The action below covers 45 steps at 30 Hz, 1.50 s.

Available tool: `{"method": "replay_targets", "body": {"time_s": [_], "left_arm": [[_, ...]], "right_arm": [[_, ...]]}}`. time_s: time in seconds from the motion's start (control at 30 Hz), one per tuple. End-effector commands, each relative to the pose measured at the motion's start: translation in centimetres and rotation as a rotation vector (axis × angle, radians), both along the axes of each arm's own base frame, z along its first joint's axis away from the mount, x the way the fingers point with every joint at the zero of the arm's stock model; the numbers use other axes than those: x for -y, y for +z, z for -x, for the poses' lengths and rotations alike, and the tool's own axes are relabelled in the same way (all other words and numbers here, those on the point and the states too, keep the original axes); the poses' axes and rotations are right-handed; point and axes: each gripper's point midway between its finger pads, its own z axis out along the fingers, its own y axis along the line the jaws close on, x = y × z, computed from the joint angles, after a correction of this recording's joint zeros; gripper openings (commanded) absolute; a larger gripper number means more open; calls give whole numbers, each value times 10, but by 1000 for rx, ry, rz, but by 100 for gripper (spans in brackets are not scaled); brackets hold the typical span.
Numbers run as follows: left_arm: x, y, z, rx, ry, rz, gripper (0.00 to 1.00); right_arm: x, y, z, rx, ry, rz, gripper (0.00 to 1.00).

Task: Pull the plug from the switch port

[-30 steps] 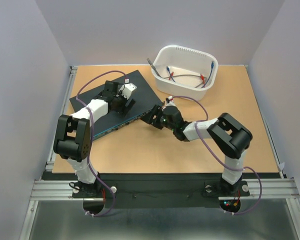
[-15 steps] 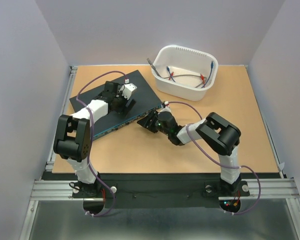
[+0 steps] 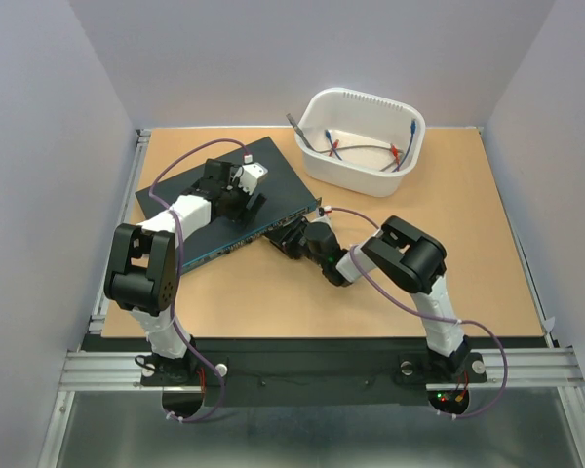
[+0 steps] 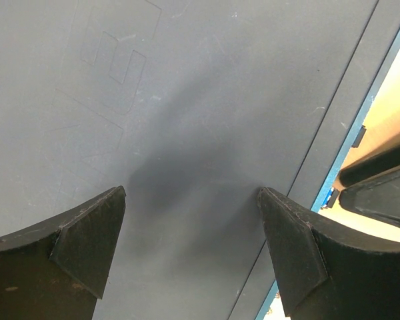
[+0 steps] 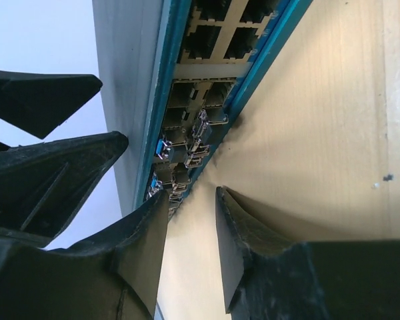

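The switch [image 3: 273,166] is a flat dark box lying at an angle at the table's back left. My left gripper [image 3: 252,198] rests on its top, open wide; in the left wrist view the bare lid [image 4: 187,100] fills the space between my left gripper's [image 4: 190,197] fingers. My right gripper [image 3: 283,239] is at the switch's blue socket edge [image 5: 207,40]. A plug with a blue tab [image 5: 165,148] sits in a port just beyond the upper fingertip [image 5: 153,207]. My right gripper [image 5: 192,200] has a narrow gap between its jaws, with only tabletop showing in it.
A white tub [image 3: 366,95] holding loose cables stands at the back right, close to the switch's far corner. Several other metal-latched plugs [image 5: 203,130] sit in neighbouring ports. Purple cables loop from both arms over the table.
My right gripper has slid left to the switch's socket edge and its jaws have narrowed. The left arm has not moved.
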Motion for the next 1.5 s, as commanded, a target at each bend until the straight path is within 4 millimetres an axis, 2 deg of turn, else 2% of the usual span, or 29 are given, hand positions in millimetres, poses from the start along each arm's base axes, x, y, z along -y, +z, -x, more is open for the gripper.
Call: {"method": "replay_targets", "body": {"time_s": [0.0,0.17,0.3,0.47,0.6,0.73,0.9,1.17,1.47], "left_arm": [[5,-4,8,-25,-16,19,93],[6,-11,11,-43,-20,21,93],[7,-14,11,-55,-24,23,93],[7,-14,12,-53,-25,23,93],[8,-17,13,-59,-28,22,93],[9,-17,13,-56,-28,16,93],[9,-16,14,-54,-30,15,93],[11,-15,14,-51,-34,15,93],[11,-14,14,-48,-36,12,93]], "right_arm": [[-3,5,-6,28,-25,-49,40],[6,20,0,72,-29,-77,39],[-5,33,-2,110,3,-129,37],[-5,35,-5,138,-6,-126,37],[-7,51,-10,192,-9,-138,37],[-15,45,-11,160,3,-175,36],[-14,36,-11,128,-2,-183,32],[-16,35,-8,104,8,-199,32],[-20,34,-15,115,-3,-196,32]]}}
